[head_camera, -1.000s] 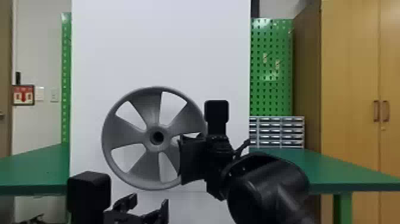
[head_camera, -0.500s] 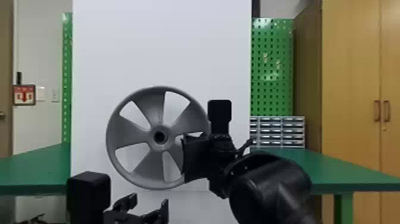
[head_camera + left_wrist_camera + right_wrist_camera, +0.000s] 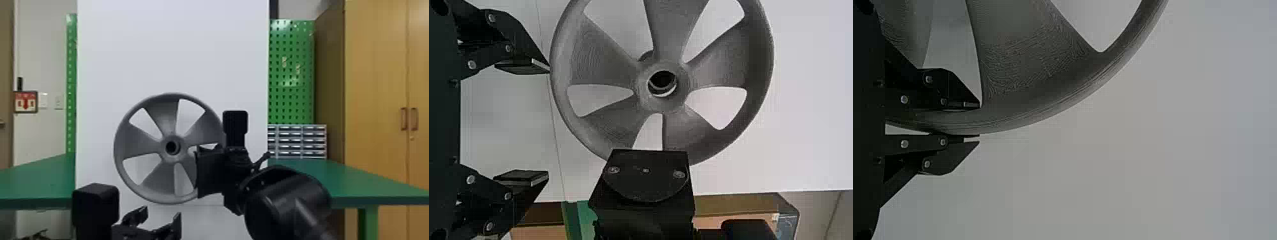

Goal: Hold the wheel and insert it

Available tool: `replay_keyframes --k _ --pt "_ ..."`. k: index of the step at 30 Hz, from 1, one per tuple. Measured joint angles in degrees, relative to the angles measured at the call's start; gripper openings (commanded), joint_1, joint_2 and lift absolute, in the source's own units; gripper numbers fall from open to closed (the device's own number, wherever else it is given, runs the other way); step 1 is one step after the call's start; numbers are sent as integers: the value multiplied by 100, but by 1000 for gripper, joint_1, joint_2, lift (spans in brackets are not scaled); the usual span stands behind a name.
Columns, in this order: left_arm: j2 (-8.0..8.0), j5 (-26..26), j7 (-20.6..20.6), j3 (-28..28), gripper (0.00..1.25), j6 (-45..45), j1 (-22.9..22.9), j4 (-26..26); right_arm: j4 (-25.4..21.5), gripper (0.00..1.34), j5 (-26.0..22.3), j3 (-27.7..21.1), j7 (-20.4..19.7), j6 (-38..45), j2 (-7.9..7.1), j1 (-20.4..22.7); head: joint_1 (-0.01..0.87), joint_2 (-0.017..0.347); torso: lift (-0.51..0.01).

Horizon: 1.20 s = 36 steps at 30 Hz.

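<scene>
Head view, nearest first: our left gripper (image 3: 160, 217) sits low, its fingers apart and empty. Beyond it, our right gripper (image 3: 978, 122) pinches the wheel (image 3: 140, 143) by its rim, and we hold it upright before the white board (image 3: 172, 48). Holding looks done, we judge; inserting is left.

A wheel (image 3: 140, 142) before a panel (image 3: 172, 48); at right, a drawer unit (image 3: 290, 142) on the surface (image 3: 348, 182), before a pegboard (image 3: 292, 92), left of a cabinet (image 3: 376, 79).
</scene>
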Motion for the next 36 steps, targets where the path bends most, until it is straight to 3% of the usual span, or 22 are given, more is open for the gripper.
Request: replay_keyframes --k 19,27,36 --pt "9 -5 -1 -21 755 -21 -20 11 293 22 18 174 -13 -321 1 -128 0 23 -489" --pt "16 1 -1 -43 755 -26 -26 28 530 22 39 251 -345 -596 2 -195 0 23 -489" --pt "26 17 -1 -50 753 -30 -27 35 598 22 34 167 -363 -652 2 -252 0 23 -489"
